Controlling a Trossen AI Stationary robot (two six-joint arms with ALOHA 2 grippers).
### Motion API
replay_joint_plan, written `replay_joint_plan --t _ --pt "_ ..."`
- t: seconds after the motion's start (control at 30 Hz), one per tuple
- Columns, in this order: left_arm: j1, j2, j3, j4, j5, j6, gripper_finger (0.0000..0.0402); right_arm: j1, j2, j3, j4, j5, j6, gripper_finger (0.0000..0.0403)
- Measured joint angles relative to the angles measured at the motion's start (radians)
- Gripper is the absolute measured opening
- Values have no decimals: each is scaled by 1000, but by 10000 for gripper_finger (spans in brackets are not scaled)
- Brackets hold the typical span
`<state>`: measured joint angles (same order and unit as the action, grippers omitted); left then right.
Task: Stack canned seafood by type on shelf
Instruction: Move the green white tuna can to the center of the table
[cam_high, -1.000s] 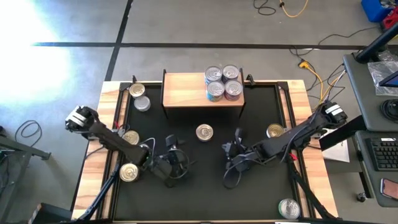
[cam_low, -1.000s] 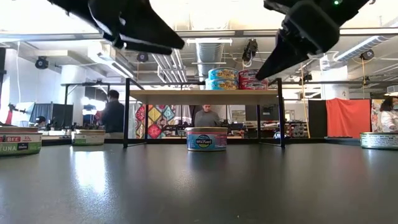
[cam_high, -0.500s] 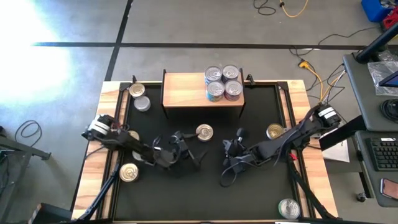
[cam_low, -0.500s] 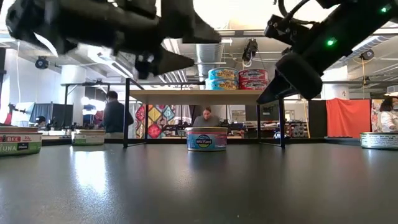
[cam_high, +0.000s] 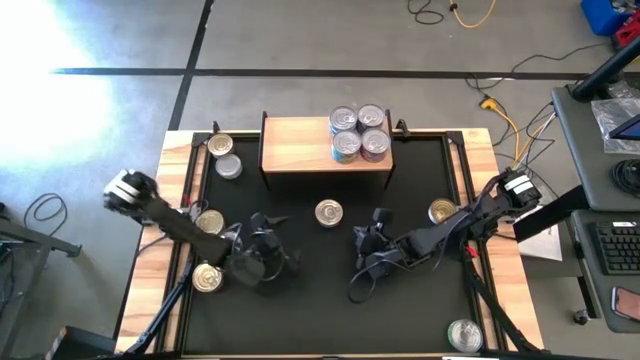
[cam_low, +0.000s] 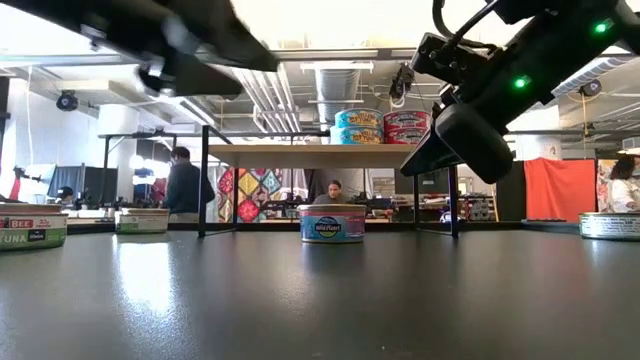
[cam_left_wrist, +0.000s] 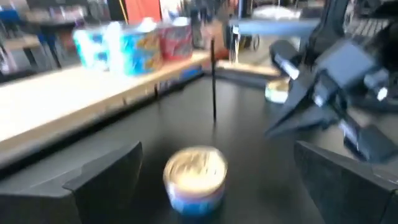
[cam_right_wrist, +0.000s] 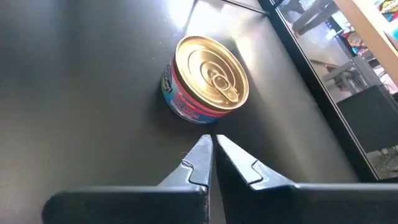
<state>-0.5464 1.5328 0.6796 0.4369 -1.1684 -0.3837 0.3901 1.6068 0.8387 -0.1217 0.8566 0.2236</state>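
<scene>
The left gripper (cam_high: 268, 250) hangs wide open and empty over the desk's middle, facing a gold-lidded, blue-labelled can (cam_high: 328, 213) standing upright just before the shelf (cam_high: 300, 146). The right gripper (cam_high: 365, 240), pinched shut and empty, hovers beside that can. Four cans (cam_high: 359, 133) sit on the shelf's right end; seven more dot the desk (cam_high: 430, 305).

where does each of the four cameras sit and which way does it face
High view: overhead, looking straight down; both dark arms, light-wood shelf.
Low view: table height, looking level at the blue-labelled gold-lidded round tin; arms overhead.
Left wrist view: on the left gripper, open fingers framing that tin.
Right wrist view: on the right gripper, shut fingers aimed at the tin.
Shared: all four show that tin.
</scene>
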Motion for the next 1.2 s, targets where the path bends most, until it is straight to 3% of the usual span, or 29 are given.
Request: replay_joint_plan --t 0.07,0.17,0.23,0.33,0.57,0.7,0.83,0.97,1.2 --pt "-29 -84 -1 -264 47 -198 400 0 -1 0 1 0 0 13" --pt "-55 -181 13 -637 272 -518 400 0 -1 0 1 0 1 13" --pt "-55 -220 31 -809 426 -711 400 0 -1 0 2 0 1 13" --pt "-54 -242 61 -1011 538 -875 400 -4 -1 0 8 5 1 13" --pt "-43 -218 204 -1425 796 -992 400 -33 -2 -3 19 9 1 13" --pt "-44 -171 299 -1633 885 -1005 400 -58 -1 -10 20 9 2 13" --pt "-31 -133 311 -1740 1026 -1021 389 -65 -1 -14 24 10 4 13" --pt "-14 -119 267 -1737 1105 -1024 351 -61 -1 -21 26 4 4 13" --pt "25 -116 165 -1743 1085 -1038 244 -61 -1 -30 23 -50 1 13"
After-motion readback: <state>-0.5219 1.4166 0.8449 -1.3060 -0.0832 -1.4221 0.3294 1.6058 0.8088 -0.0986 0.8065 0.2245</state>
